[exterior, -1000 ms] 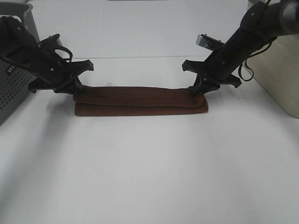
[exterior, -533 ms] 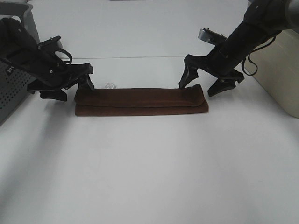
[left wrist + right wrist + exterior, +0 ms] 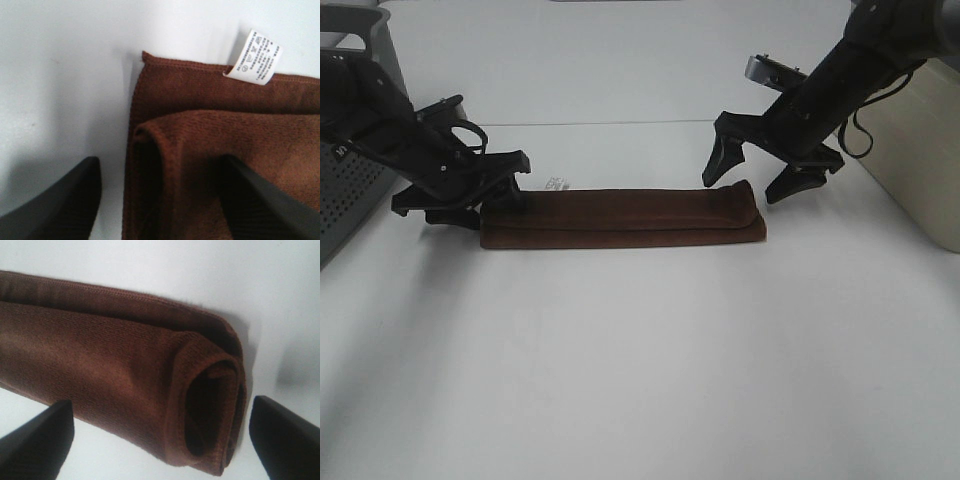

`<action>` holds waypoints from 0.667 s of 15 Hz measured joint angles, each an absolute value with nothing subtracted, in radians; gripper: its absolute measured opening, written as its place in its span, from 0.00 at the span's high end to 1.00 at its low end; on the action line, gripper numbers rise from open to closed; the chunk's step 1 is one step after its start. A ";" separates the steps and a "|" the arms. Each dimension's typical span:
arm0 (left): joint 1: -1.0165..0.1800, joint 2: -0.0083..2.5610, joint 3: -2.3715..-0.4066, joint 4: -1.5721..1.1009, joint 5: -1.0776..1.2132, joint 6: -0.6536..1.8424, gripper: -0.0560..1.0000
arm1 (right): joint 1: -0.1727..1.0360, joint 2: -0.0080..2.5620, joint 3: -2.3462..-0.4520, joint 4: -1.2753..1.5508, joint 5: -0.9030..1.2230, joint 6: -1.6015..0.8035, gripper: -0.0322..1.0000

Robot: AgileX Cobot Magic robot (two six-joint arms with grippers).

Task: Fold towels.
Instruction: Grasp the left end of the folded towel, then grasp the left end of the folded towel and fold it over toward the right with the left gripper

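Note:
A brown towel (image 3: 620, 215) lies on the white table, folded into a long narrow strip, with a white care tag (image 3: 557, 183) at its back left. My left gripper (image 3: 485, 208) is open and low at the towel's left end. In the left wrist view the gripper (image 3: 160, 200) has that end of the towel (image 3: 200, 150) between its spread fingers (image 3: 55, 205), with the tag beyond them. My right gripper (image 3: 740, 190) is open just above the right end. In the right wrist view the gripper (image 3: 160, 440) straddles the rolled end of the towel (image 3: 150, 370).
A grey perforated basket (image 3: 345, 190) stands at the left edge. A beige bin (image 3: 920, 150) stands at the right edge. The white table (image 3: 640, 360) spreads out in front of the towel.
Both grippers have opened and let go of the towel's upper fold. The right one rose off the right end. The left one shifted right and down over the left end.

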State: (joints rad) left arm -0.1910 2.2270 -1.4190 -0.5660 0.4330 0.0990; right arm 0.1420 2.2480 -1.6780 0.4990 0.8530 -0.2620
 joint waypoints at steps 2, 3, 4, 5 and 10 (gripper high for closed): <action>-0.194 2.232 -1.419 -0.568 0.435 0.099 0.52 | 0.142 2.248 -1.678 0.499 0.853 -0.262 0.11; -0.194 2.234 -1.419 -0.568 0.435 0.099 0.56 | 0.142 2.247 -1.678 0.499 0.853 -0.256 0.11; -0.195 2.236 -1.419 -0.568 0.435 0.099 0.61 | 0.142 2.247 -1.678 0.499 0.852 -0.249 0.11; -0.196 2.237 -1.419 -0.568 0.435 0.099 0.69 | 0.142 2.247 -1.678 0.499 0.852 -0.246 0.11; -0.192 2.222 -1.419 -0.521 0.452 0.097 0.90 | 0.142 2.247 -1.678 0.499 0.856 -0.246 0.11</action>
State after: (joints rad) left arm -0.1920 2.2220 -1.4190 -0.5210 0.4520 0.0970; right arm 0.1420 2.2470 -1.6780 0.4990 0.8560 -0.2460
